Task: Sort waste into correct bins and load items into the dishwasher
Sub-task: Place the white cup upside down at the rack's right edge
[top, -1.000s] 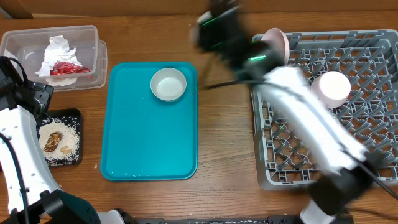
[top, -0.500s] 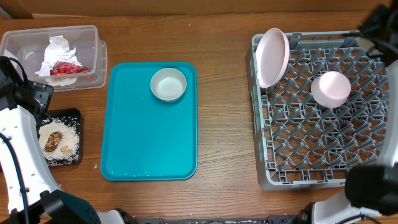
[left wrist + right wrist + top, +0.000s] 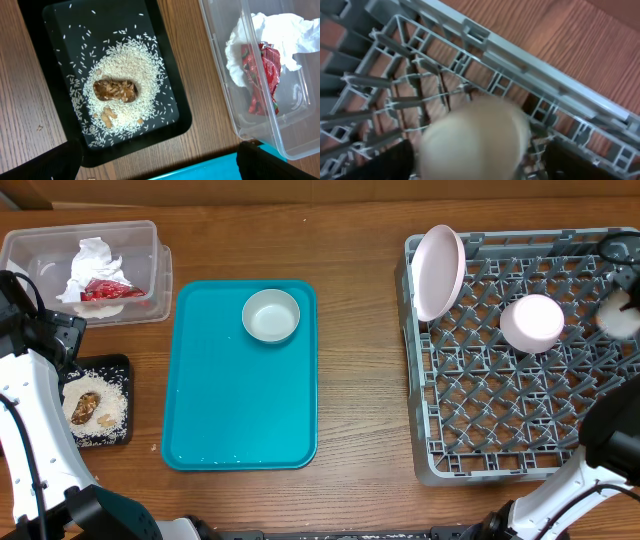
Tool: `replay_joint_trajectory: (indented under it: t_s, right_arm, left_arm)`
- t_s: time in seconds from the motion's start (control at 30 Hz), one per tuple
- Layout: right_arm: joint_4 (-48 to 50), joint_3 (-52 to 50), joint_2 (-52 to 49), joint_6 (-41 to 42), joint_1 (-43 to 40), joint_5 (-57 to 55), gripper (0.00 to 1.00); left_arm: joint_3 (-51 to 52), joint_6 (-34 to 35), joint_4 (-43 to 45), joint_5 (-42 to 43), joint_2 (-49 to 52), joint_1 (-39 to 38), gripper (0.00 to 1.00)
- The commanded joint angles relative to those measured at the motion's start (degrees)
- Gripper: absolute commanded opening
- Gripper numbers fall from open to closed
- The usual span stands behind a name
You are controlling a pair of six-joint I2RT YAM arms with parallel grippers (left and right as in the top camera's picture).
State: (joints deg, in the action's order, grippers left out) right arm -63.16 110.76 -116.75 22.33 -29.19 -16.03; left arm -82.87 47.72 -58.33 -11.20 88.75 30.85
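Note:
The clear tub (image 3: 40, 250) holds the crumpled napkin (image 3: 92, 262) and the red wrapper (image 3: 108, 288); both also show in the left wrist view (image 3: 270, 30) (image 3: 262, 70). The black tray (image 3: 55, 30) holds rice (image 3: 127, 65) and brown lumps (image 3: 116, 90). My left gripper (image 3: 160, 167) is open and empty, above the table between the black tray and the tub. The grey dish rack (image 3: 520, 450) holds the upright pinkish plate (image 3: 437, 272) and an upside-down white dish (image 3: 532, 322). My right gripper (image 3: 480, 162) is opening around a blurred small white cup (image 3: 470, 135) over the rack's far right edge (image 3: 622, 318). The pale grey bowl (image 3: 271, 315) sits on the teal tray.
The teal tray (image 3: 240, 410) lies mid-table between the bins and the rack. Bare wood runs between it and the rack. My left arm (image 3: 30, 420) stands along the left edge, beside the black tray (image 3: 118, 365).
My right arm has swung from over the rack's left side to its far right edge, and is opening around the white cup. The left arm has not moved.

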Motion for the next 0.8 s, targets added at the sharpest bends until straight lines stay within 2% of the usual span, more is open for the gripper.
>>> replay_joint_trajectory:
  t_s: [0.0,0.13,0.27,0.43,0.5,0.67,0.77]
  right_arm:
    - [0.0,0.2,0.4,0.2,0.1,2.4,0.87]
    - [-1.2,0.2,0.9,0.2,0.3,4.6,0.88]
    - [-2.2,0.2,2.9,0.2,1.2,7.4,0.80]
    - [-1.0,0.2,9.0,0.4,3.4,10.5,0.79]
    - [-0.4,0.2,11.7,0.4,4.6,14.4,0.76]
    - [0.3,0.2,16.9,0.4,10.8,31.7,0.61]
    - [1.9,0.2,18.6,0.4,17.8,36.6,0.62]
  left_arm:
    - [-0.1,0.7,0.1,-0.8,0.4,-0.1,1.00]
    - [-0.1,0.7,0.1,-0.8,0.4,-0.1,1.00]
    - [-0.1,0.7,0.1,-0.8,0.4,-0.1,1.00]
    - [-0.1,0.7,0.1,-0.8,0.4,-0.1,1.00]
    - [-0.1,0.7,0.1,-0.8,0.4,-0.1,1.00]
    - [-0.1,0.7,0.1,-0.8,0.4,-0.1,1.00]
    - [-0.1,0.7,0.1,-0.8,0.4,-0.1,1.00]
